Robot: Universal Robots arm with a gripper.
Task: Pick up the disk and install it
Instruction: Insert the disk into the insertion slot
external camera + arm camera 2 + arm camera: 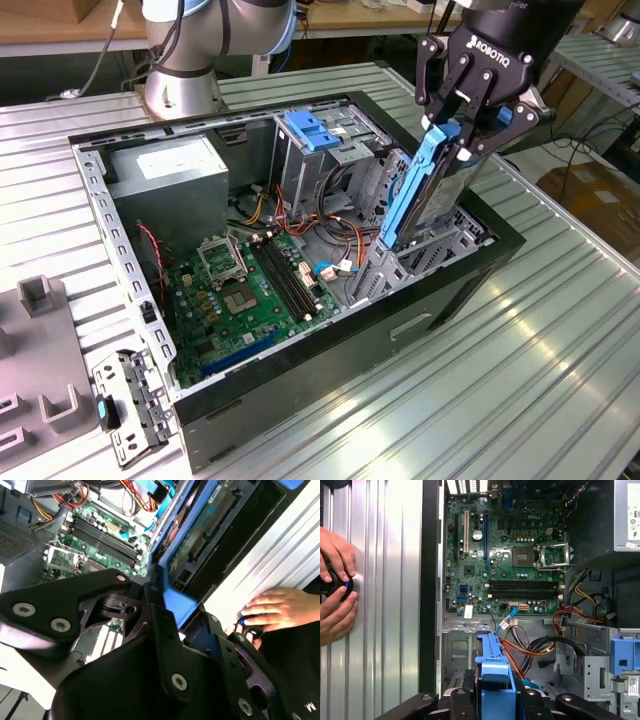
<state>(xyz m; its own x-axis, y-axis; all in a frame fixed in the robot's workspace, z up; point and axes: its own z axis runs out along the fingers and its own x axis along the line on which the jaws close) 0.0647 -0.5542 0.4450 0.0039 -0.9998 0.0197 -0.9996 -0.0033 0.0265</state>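
Observation:
The disk (413,190), a dark grey drive in a bright blue carrier, stands tilted on end over the open computer case (450,295). Its lower end reaches into the metal drive cage (445,245) at the case's corner on the exterior view's right. My gripper (462,132) is shut on the disk's upper end, one black finger on each side. In both wrist views the blue carrier (178,605) (492,677) runs out from between my fingers toward the case interior.
Inside the case lie the green motherboard (250,290), a grey power supply (165,170), loose cables (320,225) and a pale-blue plate (318,130). A perforated grey bracket (125,405) lies on the table. A person's hands (335,580) rest beside the case.

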